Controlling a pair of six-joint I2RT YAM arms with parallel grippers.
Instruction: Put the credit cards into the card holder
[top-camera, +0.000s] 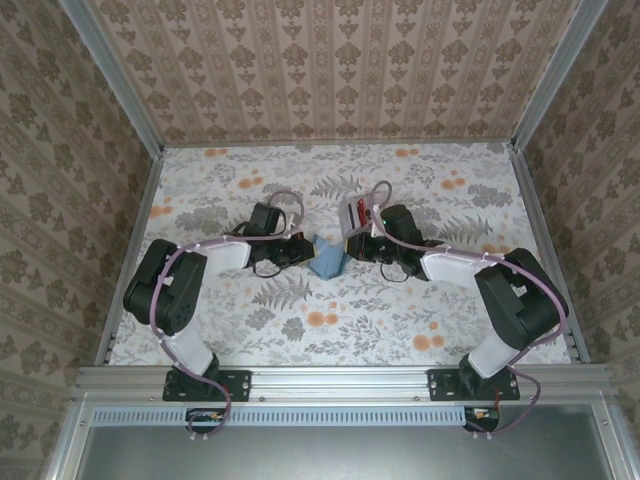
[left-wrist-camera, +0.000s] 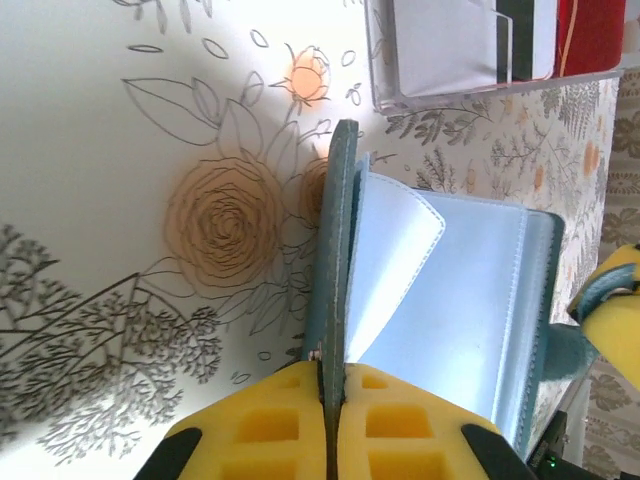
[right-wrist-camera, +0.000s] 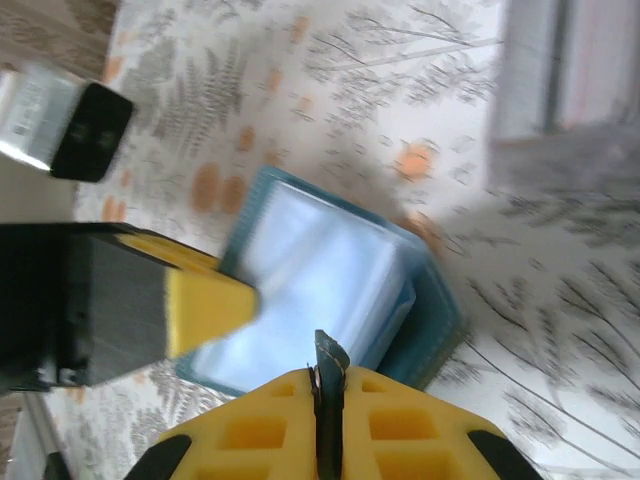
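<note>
The card holder (top-camera: 327, 259), a teal wallet, is held open between my two grippers at mid-table. My left gripper (left-wrist-camera: 335, 372) is shut on its teal cover (left-wrist-camera: 341, 240), seen edge-on; the pale blue sleeves (left-wrist-camera: 470, 290) fan out to the right. My right gripper (right-wrist-camera: 325, 375) is shut on a teal flap at the wallet's opposite edge, with the open pale blue inside (right-wrist-camera: 330, 265) beyond it. The credit cards, white (left-wrist-camera: 440, 40) and red (left-wrist-camera: 592, 30), stand in a clear tray behind the wallet. In the top view my left gripper (top-camera: 300, 250) and right gripper (top-camera: 350, 250) flank the wallet.
The clear slotted tray (top-camera: 357, 212) stands just behind the right gripper, close to the wallet. The left gripper's yellow finger (right-wrist-camera: 205, 300) reaches in from the left in the right wrist view. Floral tabletop (top-camera: 330, 330) lies bare toward the near edge; walls enclose three sides.
</note>
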